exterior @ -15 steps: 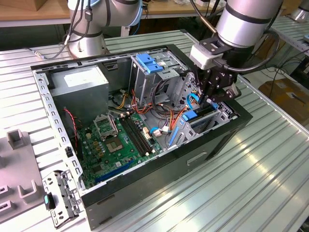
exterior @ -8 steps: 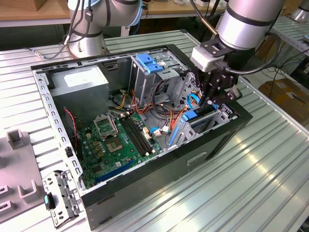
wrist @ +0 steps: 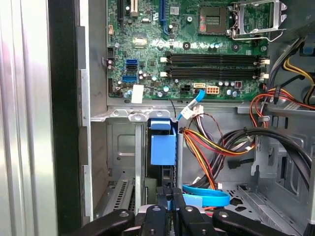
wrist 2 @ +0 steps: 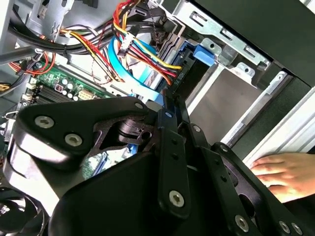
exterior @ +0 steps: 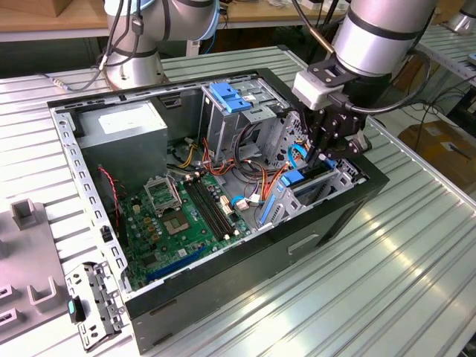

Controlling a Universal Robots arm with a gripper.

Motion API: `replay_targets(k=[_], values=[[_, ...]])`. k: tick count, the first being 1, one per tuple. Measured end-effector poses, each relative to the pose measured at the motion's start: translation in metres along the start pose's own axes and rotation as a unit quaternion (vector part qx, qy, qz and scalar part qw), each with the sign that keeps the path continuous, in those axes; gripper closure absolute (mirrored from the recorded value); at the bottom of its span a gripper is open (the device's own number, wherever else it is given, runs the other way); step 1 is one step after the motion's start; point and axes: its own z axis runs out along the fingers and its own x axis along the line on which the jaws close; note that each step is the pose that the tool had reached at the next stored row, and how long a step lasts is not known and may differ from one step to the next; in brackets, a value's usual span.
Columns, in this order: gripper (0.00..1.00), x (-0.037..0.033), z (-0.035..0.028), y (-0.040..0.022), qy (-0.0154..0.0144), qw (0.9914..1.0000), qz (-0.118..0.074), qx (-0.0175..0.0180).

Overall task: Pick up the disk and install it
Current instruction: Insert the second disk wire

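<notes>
The disk (exterior: 297, 181) stands on edge in the drive bay at the exterior view's right end of the open computer case (exterior: 223, 290). Its blue carrier rail (wrist: 163, 147) faces the camera in the first wrist view, with the thin dark edge below it running down between my fingers. My gripper (exterior: 320, 158) reaches down into the bay from above and is shut on the disk's upper edge. In both wrist views the fingertips (wrist: 170, 196) pinch that narrow edge, and a blue tab (wrist 2: 204, 53) of the carrier shows beyond my gripper (wrist 2: 170, 101).
Orange, red and blue cables (wrist: 216, 147) crowd the bay's side. The motherboard (exterior: 186, 216), a grey power supply (exterior: 123, 126) and a tall cage with a blue handle (exterior: 229, 97) fill the case. A person's hand (wrist 2: 288, 172) rests just outside the case wall. A grey fixture (exterior: 30, 268) lies on the table.
</notes>
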Motion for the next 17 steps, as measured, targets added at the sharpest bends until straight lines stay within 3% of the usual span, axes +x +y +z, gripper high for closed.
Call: replay_targets(k=[12, 17], values=[[0.84, -0.0019, 0.0045, 0.0000, 0.0001, 1.00000, 0.000, 0.0004], [0.84, -0.0019, 0.0047, 0.0001, 0.0000, 0.99999, 0.000, 0.0042]])
